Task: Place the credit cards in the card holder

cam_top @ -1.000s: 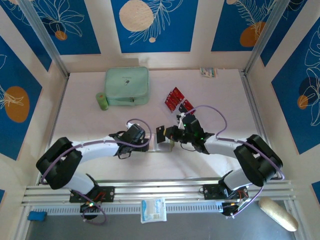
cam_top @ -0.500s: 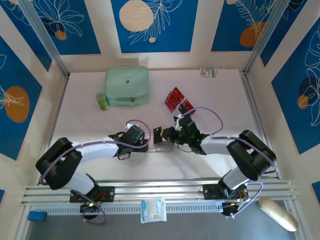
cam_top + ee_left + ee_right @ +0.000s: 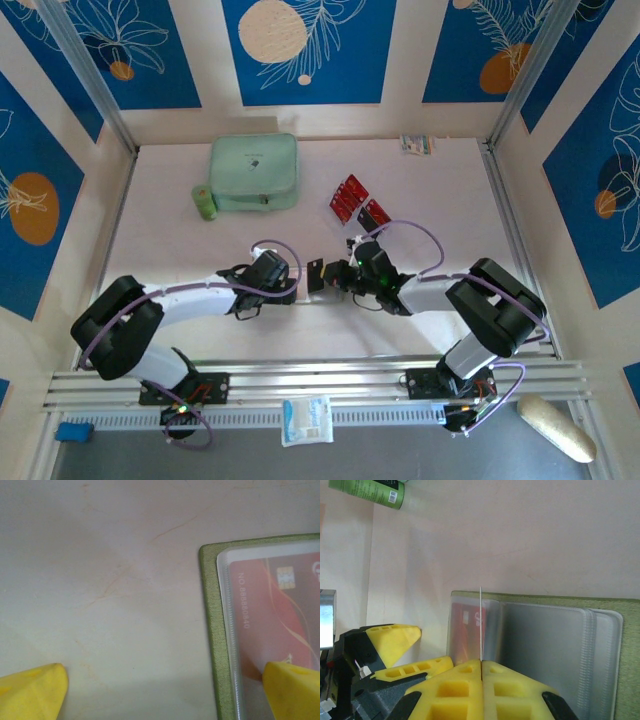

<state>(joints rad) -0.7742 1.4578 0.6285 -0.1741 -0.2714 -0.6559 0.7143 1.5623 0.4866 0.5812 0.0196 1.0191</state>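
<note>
Near the middle of the table (image 3: pixel 180 240), the open card holder (image 3: pixel 560 630) lies between both arms. Over its pockets the right tool (image 3: pixel 481 666) pinches a card (image 3: pixel 480 622) edge-on. The left tool (image 3: pixel 165 692) is spread wide, one finger (image 3: pixel 292 690) on the pocket holding a red card (image 3: pixel 280 625).

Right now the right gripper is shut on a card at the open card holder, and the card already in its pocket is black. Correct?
No: the pocketed card is red, not black; the left wrist view shows it. The right gripper is indeed shut on a second card at the open card holder.
</note>
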